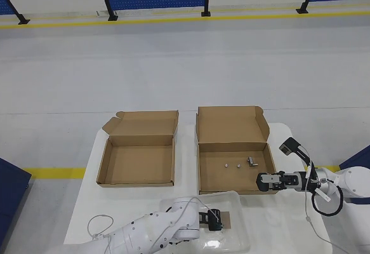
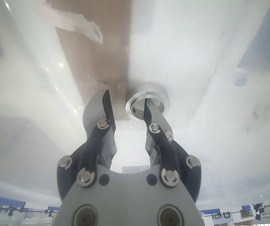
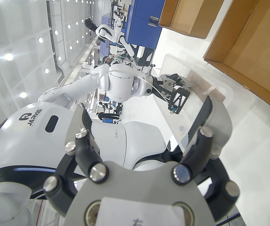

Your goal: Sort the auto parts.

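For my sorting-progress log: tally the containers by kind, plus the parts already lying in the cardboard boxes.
Cardboard boxes: 2
Clear tub: 1
Small metal parts, all in one box: 3
Total: 6

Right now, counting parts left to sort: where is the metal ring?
In the left wrist view, the metal ring lies in the clear bin, with one finger of the left gripper inside its hole.

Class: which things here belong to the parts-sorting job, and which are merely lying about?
Job: left gripper, metal ring, clear tray, left box, right box, small parts, right gripper.
Lying about: blue cabinet, yellow floor line.
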### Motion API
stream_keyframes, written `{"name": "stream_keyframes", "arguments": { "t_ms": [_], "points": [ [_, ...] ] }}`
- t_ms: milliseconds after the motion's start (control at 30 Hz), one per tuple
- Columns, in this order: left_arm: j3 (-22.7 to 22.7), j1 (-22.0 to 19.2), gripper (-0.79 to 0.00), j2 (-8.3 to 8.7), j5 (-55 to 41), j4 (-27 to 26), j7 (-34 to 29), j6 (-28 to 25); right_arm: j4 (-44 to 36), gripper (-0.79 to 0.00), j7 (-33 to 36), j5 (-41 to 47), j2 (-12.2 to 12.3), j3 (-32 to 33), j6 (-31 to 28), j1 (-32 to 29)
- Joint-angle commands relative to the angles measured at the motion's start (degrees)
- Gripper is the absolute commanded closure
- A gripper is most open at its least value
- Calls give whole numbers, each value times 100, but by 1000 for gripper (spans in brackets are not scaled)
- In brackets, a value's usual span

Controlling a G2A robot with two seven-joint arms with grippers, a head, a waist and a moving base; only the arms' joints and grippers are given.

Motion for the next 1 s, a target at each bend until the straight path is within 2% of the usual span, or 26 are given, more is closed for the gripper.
{"name": "stream_keyframes", "arguments": {
  "t_ms": [0, 133, 233, 300, 333, 367, 700, 967],
  "points": [
    [21, -8, -302, -1, -20, 5, -13, 13, 0, -785, 0, 0, 0, 0, 0, 0],
    [73, -27, -292, -17, -75, 107, 2, -1, 0, -785, 0, 0, 0, 0, 0, 0],
    [99, -46, -256, -44, -105, 190, 46, -45, 0, -785, 0, 0, 0, 0, 0, 0],
    [113, -56, -185, -67, -108, 229, 48, -47, 0, -785, 0, 0, 0, 0, 0, 0],
    [117, -59, -37, -78, -109, 243, 49, -48, 0, -785, 0, 0, 0, 0, 0, 0],
    [120, -63, 0, -89, -109, 260, 47, -46, 0, -785, 0, 0, 0, 0, 0, 0],
    [52, -46, 0, -151, 84, 288, 41, 99, 0, -785, 0, 0, 0, 0, 0, 0],
    [-121, 61, 0, -63, 254, -33, -117, 190, 0, -785, 0, 0, 0, 0, 0, 0]
  ]
}}
